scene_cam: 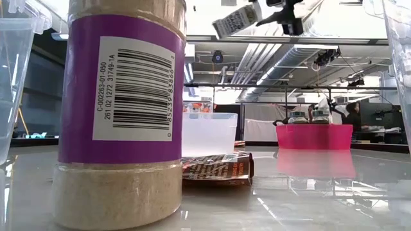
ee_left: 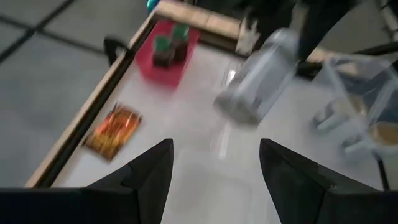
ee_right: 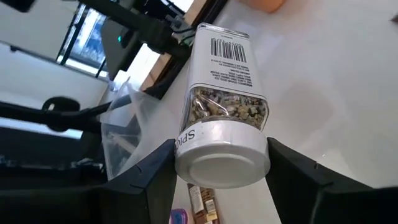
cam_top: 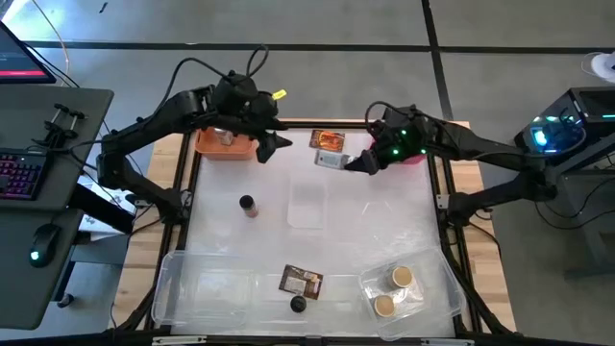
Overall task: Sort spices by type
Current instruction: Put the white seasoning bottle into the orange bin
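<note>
My right gripper (ee_right: 221,149) (cam_top: 360,161) is shut on a clear spice jar (cam_top: 332,160) with a white lid and white label, high over the table's far middle (scene_cam: 236,19). My left gripper (ee_left: 214,149) (cam_top: 274,144) hangs open beside the orange bin (cam_top: 226,142), touching nothing. An orange packet (cam_top: 328,139) lies flat near the far edge. A black-lidded jar (cam_top: 248,204) stands left of centre. A brown packet (cam_top: 301,281) and another black-lidded jar (cam_top: 298,304) sit near the front. Two tan-lidded jars (cam_top: 394,286) stand in a clear tray. Green-lidded jars (ee_left: 169,46) stand in the pink bin. My right gripper pinches the jar at its white lid end (ee_right: 186,146), one finger on each side of the lid. The jar's body reaches forward beyond the fingers. It is lifted clear of the table and tilted, as the low view shows.
A small clear tray (cam_top: 307,207) sits mid-table and a large clear tray (cam_top: 207,288) lies along the near left. The pink bin (cam_top: 415,156) is under my right arm at the far right. A purple-labelled jar (scene_cam: 119,115) fills the low view's foreground.
</note>
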Robot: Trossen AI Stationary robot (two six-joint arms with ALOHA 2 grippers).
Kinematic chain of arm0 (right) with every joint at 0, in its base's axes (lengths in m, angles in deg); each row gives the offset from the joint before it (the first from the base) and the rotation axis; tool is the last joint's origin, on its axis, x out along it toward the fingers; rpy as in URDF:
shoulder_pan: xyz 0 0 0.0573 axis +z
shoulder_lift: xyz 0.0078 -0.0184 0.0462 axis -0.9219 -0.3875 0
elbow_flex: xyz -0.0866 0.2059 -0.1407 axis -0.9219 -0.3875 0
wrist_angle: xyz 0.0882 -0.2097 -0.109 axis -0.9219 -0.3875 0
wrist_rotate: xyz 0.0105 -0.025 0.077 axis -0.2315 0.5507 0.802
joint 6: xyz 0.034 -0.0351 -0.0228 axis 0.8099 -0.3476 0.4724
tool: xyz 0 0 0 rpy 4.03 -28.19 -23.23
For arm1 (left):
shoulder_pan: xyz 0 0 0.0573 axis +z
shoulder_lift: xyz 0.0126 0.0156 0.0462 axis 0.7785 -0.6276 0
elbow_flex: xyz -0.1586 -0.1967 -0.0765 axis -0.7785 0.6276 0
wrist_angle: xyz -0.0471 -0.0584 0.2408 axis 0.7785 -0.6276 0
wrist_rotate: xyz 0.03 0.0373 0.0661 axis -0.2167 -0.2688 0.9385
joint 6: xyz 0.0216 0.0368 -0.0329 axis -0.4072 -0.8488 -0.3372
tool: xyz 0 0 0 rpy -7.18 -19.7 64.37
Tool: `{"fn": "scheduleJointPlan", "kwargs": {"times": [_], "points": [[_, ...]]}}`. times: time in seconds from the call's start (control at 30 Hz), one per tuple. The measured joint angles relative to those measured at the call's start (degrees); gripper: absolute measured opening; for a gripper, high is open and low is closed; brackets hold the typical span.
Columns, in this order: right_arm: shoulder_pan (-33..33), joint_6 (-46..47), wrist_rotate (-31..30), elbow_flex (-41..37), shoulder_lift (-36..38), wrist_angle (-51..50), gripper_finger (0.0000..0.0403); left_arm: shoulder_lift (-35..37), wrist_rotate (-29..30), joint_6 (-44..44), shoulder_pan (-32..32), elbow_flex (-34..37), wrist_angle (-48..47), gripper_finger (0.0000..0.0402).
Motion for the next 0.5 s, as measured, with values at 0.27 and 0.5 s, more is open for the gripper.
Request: {"fn": "scheduleJointPlan", "kwargs": {"times": [0.27,0.5], "points": [[-2.2,-5.2,3.1,0.0,-3.4,0.5,0.0203,0.0,0.1,-3.0,-3.1,0.0,13.0,0.0223],[-2.3,-6.7,4.0,0.0,-4.2,4.7,0.0203,0.0,2.9,-1.7,-3.4,0.0,19.1,0.0224]]}}
